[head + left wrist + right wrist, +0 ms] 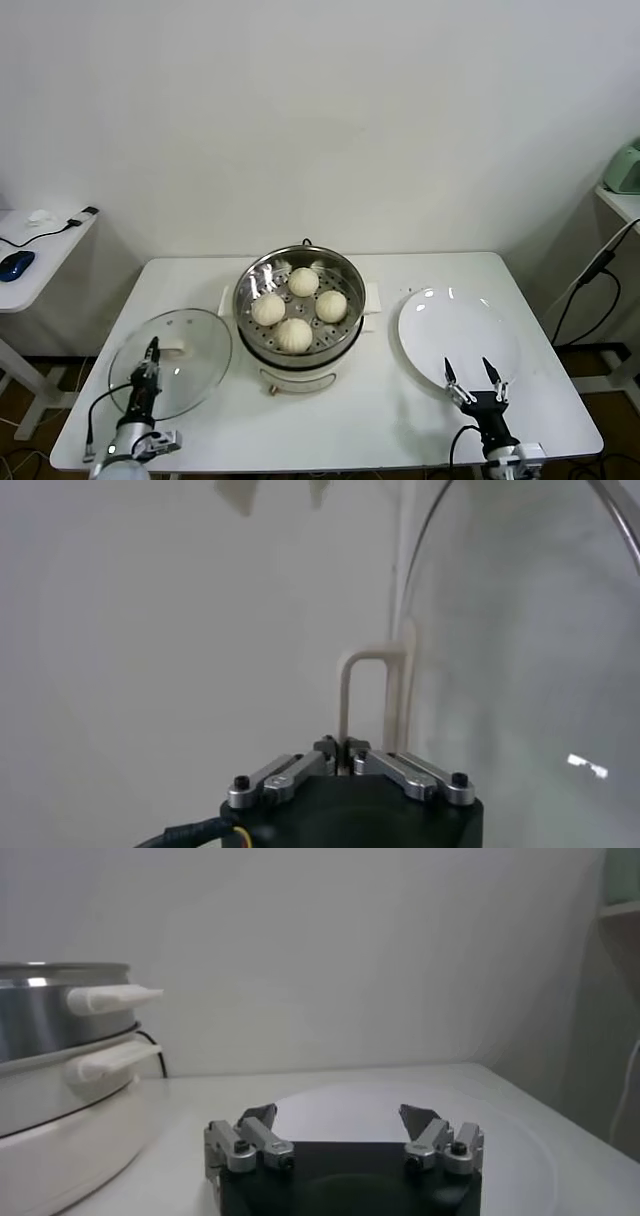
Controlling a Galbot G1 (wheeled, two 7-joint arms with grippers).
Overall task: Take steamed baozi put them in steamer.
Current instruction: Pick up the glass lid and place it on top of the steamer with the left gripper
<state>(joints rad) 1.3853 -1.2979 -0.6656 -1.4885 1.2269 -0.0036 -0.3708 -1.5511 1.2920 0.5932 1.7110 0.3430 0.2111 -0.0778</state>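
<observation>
Several cream-white steamed baozi [303,281] lie inside the shiny round steamer [347,272] at the middle of the white table; the right wrist view shows the steamer's steel wall [45,1013] from the side. My left gripper [152,347] is over the glass lid [195,350] lying at the table's left. In the left wrist view the left gripper [343,743] is shut on one leg of the lid's white loop handle [345,695]. My right gripper [468,368] stands open and holds nothing at the near edge of the white plate [460,320]. The right wrist view shows the right gripper [337,1116] with its jaws wide apart.
The steamer sits on a cream pot base [300,378] with side handles [110,998]. A side table with a blue mouse [15,265] stands at the far left. A green appliance [625,165] on a shelf and hanging cables are at the far right.
</observation>
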